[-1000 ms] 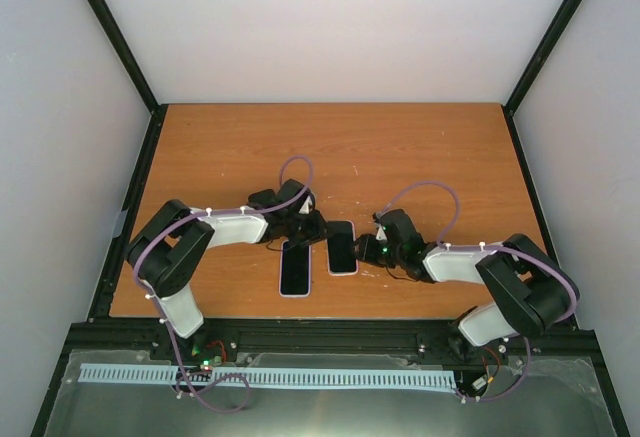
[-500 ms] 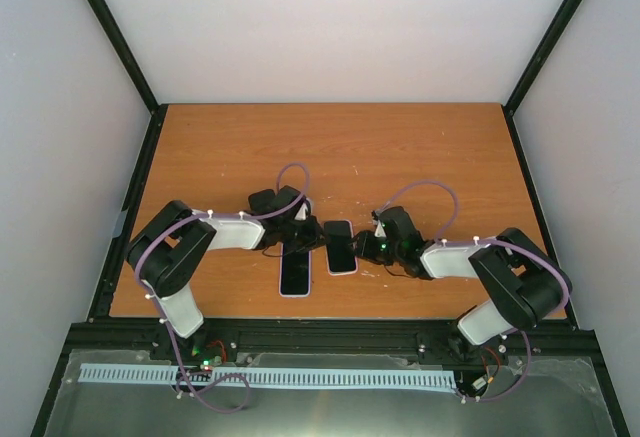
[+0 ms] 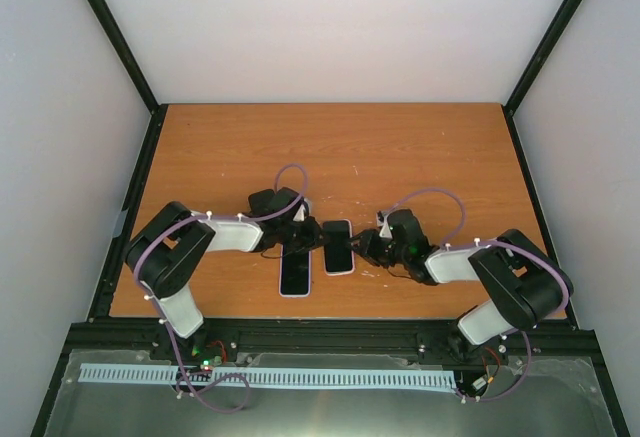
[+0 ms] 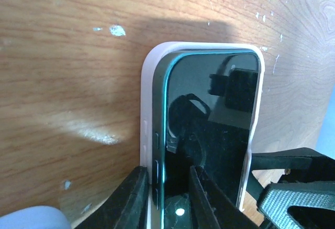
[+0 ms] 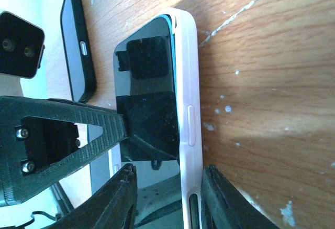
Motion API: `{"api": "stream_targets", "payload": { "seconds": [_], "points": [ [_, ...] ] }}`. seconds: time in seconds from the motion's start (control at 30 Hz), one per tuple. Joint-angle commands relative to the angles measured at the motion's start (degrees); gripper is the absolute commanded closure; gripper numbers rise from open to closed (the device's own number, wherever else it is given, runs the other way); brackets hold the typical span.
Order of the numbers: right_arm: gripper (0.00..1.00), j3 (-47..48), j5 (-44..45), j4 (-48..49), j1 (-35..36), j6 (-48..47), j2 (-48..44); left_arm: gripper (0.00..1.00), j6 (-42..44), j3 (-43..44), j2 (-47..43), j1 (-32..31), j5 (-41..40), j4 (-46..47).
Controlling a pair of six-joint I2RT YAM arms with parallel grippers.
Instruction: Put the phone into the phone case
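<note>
While left gripper point(image 4: 165, 192) and right gripper point(image 5: 168, 192) flank it, phone point(image 4: 209, 113) inside phone case point(image 4: 148, 93)

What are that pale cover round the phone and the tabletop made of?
Phone case: probably soft plastic or silicone, matte white, with moulded button bumps along its side.
Table: looks like wood or wood-look laminate, orange-brown with visible grain, its surface flecked with white scuffs.

The phone point(image 3: 340, 247) lies flat, screen up, on the bench just below the middle of the top view, long axis running up the frame. Its glass is dark and glossy, its edge teal. It sits inside the white phone case point(image 4: 147, 103), with one long side, buttons showing, standing proud of the case wall.
</note>
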Motion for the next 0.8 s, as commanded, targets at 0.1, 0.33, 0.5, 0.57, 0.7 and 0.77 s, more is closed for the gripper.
{"api": "stream_targets", "payload": {
  "seconds": [0.1,0.33,0.5,0.57,0.7,0.77],
  "points": [
    [0.66,0.12,-9.47,13.89,1.26,4.98,0.31,0.76,-0.77,-1.56,-1.54,-0.87,1.88,0.3],
    [0.65,-0.93,-10.6,19.27,1.26,7.92,3.44,0.7,-1.07,-2.06,-2.35,-0.83,1.97,0.34],
    [0.64,-1.04,-11.94,22.95,1.27,9.59,6.32,0.7,-1.19,-2.2,-2.69,-0.85,2.01,0.3],
    [0.65,-0.8,-12.23,23.5,1.23,9.98,7.23,0.7,-1.29,-2.36,-2.84,-0.85,1.97,0.38],
    [0.74,-0.39,-10.12,19.04,1.29,7.86,7.46,0.7,-1.38,-2.48,-3.24,-0.86,1.98,0.31],
    [0.78,-0.46,-9.38,17.94,1.22,6.65,7.61,0.69,-1.62,-2.63,-3.76,-0.86,2.06,0.46]
  ]
}}
